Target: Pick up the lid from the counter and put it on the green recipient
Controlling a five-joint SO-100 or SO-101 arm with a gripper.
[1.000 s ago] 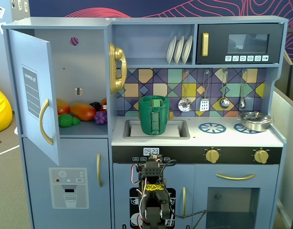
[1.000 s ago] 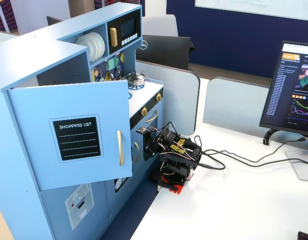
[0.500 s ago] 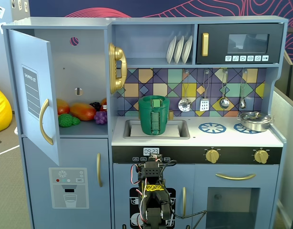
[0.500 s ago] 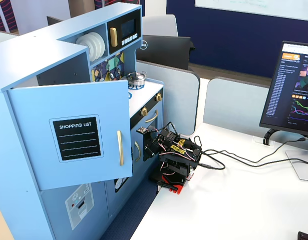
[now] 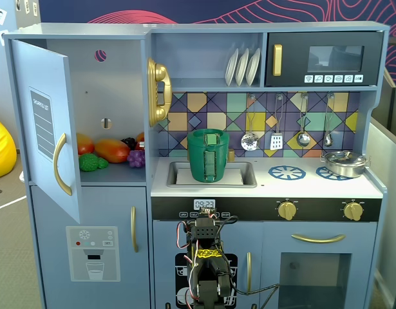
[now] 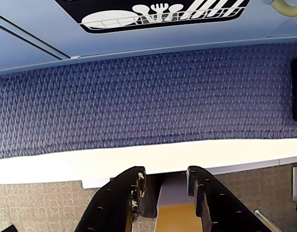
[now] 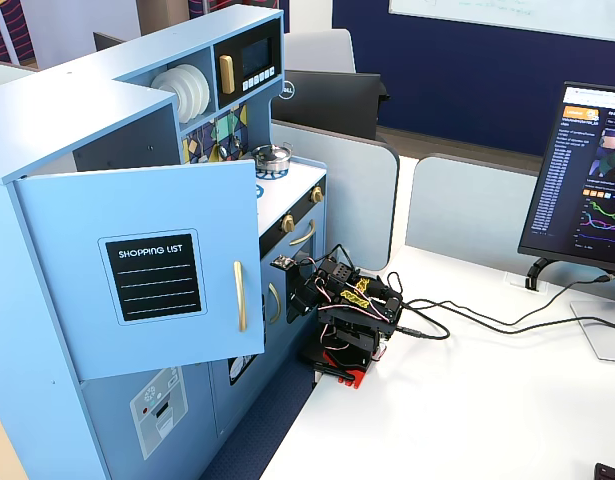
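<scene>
On the pale tabletop (image 5: pixel 313 187) of the toy kitchen we see 2 blue burner rings (image 5: pixel 286 172), with a shiny metal pot (image 5: pixel 344 163) on the right one. The green recipient (image 5: pixel 208 155) stands in the sink (image 5: pixel 243 174). We see no lid on this surface.

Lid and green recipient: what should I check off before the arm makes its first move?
1. Lid located: cannot tell; neither fixed view shows it on the counter.
2. Green recipient upright in the sink: ok.
3. Recipient's mouth free: cannot tell from this side-on angle.
4. End effector empty: ok; the wrist view shows the jaws apart with nothing between them.
5. Arm clear of the counter: ok; it sits folded low in front of the kitchen.
6. Metal pot out of the way: ok; it stands on the far right burner, apart from the recipient.
</scene>
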